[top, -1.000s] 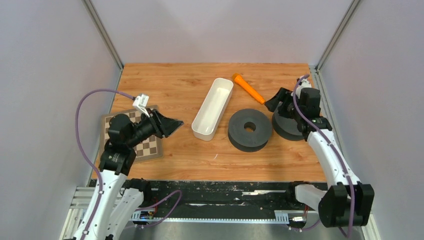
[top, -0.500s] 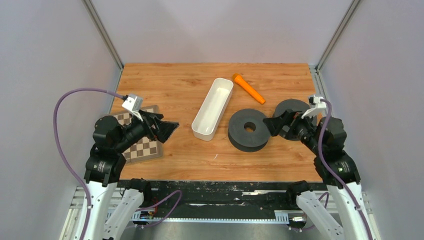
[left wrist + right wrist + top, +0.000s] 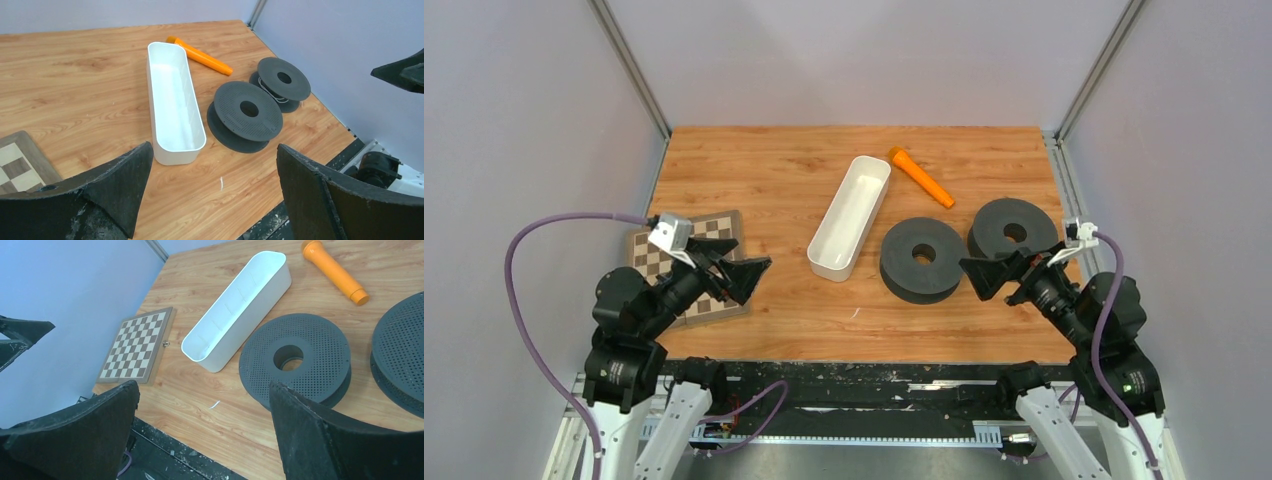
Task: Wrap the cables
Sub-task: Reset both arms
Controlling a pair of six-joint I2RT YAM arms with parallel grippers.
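1. Left jaws: spread wide, gripping nothing, raised over the chessboard (image 3: 137,346) at the left near corner of the counter (image 3: 764,170).
2. Right jaws: likewise wide apart and empty, raised by the right near edge, pointing in towards two black spools.
3. Probably parked this way to keep clear of the work and give both wrist cameras an open look across the counter.
4. Near spool (image 3: 904,266): lying flat on one flange, centre hole up, just right of the tray. No cable to be made out on it.
5. Far spool (image 3: 999,222): also lying flat, close beside the near one and nearer the right wall. Contact between the two unclear.
6. Cable (image 3: 278,96): a thin whitish strand, visible from the left wrist only, wound in the gap between the far spool's flanges. No dark strand to be made out anywhere.
7. Judging by that, wrapping at least partly done. No loose length seen trailing over the wood.
8. Tray (image 3: 828,264): long, white, open-topped, set slantwise mid-counter, with nothing in it.
9. Orange tube (image 3: 919,177): lying on the wood just past the tray's far end, apart from it, outside any container.
10. Tiny white fleck (image 3: 856,313) on the wood in front of the tray, too small to name.
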